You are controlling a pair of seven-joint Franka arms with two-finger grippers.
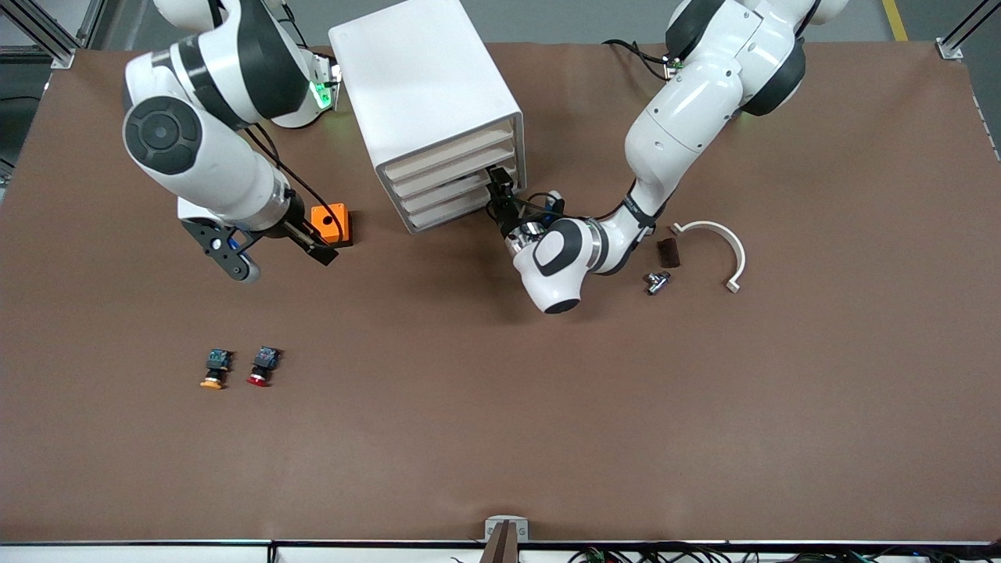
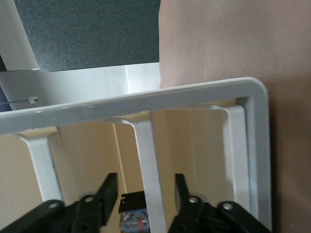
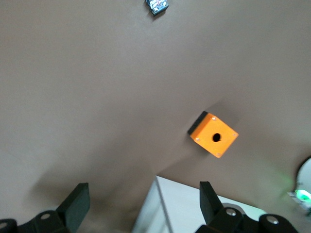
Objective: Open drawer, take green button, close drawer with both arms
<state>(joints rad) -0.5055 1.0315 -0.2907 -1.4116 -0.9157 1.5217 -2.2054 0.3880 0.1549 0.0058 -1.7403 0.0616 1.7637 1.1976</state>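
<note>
One white drawer cabinet (image 1: 428, 102), four drawer fronts, all looking pushed in or nearly. Two loose push buttons nearer the front camera: orange-capped (image 1: 215, 368), red-capped (image 1: 263, 365). One orange box (image 1: 329, 223); one white curved bracket (image 1: 719, 245).

The button (image 2: 135, 215) shows only as a dark body with bluish block, cap hidden, half covered by a white handle bar (image 2: 148, 165).

Left gripper (image 1: 500, 190) at the drawer front, fingers (image 2: 108, 191) spread either side of the bar, clasping nothing.

Right gripper (image 1: 270, 250) moves over the table beside the orange box, fingers wide apart, empty.

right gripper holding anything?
No. In the right wrist view the right gripper is wide open with nothing between its fingers, above bare table near the orange box.
</note>
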